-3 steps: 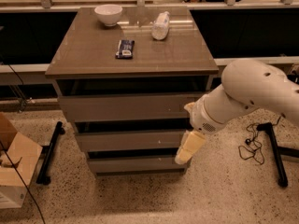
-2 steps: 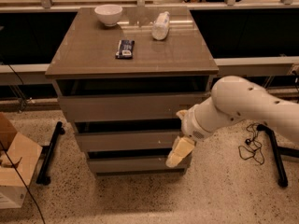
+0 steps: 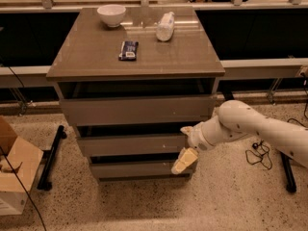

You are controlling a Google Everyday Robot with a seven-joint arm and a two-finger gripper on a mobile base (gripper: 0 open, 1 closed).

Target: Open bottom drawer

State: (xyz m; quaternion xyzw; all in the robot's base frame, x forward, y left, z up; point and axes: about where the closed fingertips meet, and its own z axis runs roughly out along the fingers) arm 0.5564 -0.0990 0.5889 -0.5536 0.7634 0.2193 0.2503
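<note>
The hand [image 3: 184,160], fully open, is hovering at the bottom drawer's [image 3: 139,169] three o'clock end, needing a firm top-edge catch.

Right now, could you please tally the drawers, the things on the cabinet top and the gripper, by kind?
drawers: 3 (top drawer, middle drawer, bottom drawer)
white bowl: 1
white bottle, lying down: 1
dark packet: 1
gripper, by the bottom drawer's right end: 1
Total: 7
</note>
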